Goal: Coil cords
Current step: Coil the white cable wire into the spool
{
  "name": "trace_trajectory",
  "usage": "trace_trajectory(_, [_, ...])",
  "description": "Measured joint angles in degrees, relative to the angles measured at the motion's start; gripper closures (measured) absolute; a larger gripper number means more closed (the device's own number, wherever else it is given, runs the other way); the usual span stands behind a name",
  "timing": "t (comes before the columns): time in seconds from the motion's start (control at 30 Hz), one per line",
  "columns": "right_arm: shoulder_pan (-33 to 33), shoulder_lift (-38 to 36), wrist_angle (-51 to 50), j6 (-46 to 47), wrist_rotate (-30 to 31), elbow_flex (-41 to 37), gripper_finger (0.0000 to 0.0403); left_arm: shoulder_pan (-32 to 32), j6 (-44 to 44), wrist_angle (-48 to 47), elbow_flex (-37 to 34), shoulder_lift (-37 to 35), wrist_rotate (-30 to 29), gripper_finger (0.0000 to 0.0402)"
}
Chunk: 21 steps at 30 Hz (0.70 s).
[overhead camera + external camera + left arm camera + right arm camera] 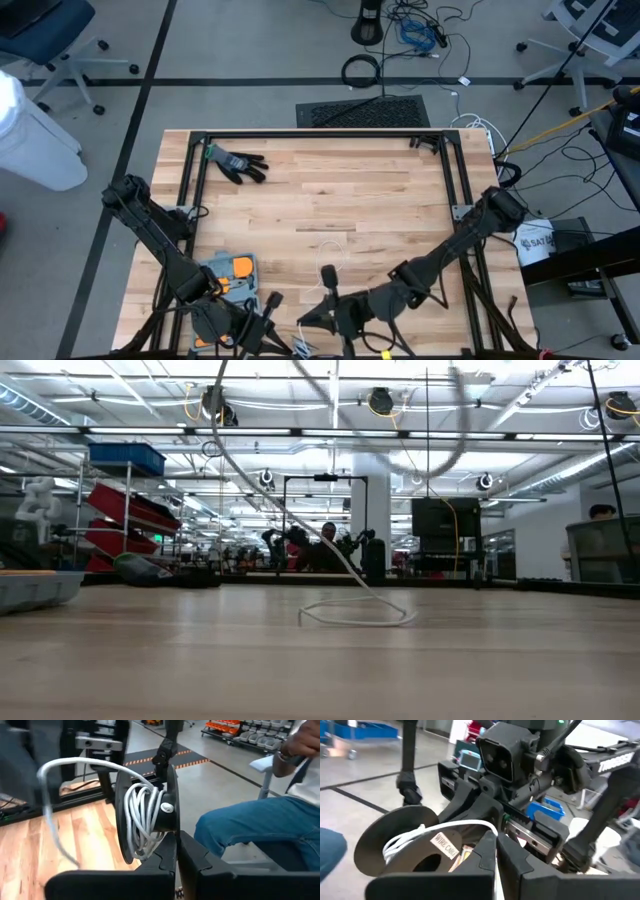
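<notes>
Both grippers are working at the near edge of the tabletop (330,200), the left gripper (176,855) and right gripper (496,852) facing each other. The left has its jaws fully closed on a black spool (150,817) between them, the right on white cord. White cord (142,817) is sitting wound on the spool, its free end trailing to a loose loop on the tabletop beyond the spool. A black glove (238,164) is lying far across from the spool; a grey-orange tray (228,272) is sitting beside the left arm. A seated person's leg (250,827) is showing behind the spool.
</notes>
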Motion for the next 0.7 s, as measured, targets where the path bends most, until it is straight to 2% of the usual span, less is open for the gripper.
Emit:
trace_trajectory(0.27, [-3.2,0.0,0.4,0.2,-9.1,0.0,0.0403,0.4,4.7,1.9,0.0,0.0,2.5,0.0395])
trace_trajectory(0.5, [-5.5,0.0,0.4,2.5,-17.7,0.0,0.0403,2.1,5.3,2.3,0.0,0.0,4.9,0.0395])
trace_trajectory(0.7, [-6.4,0.0,-0.4,7.0,-20.6,0.0,0.0393,2.7,7.0,2.8,0.0,0.0,5.1,0.0395])
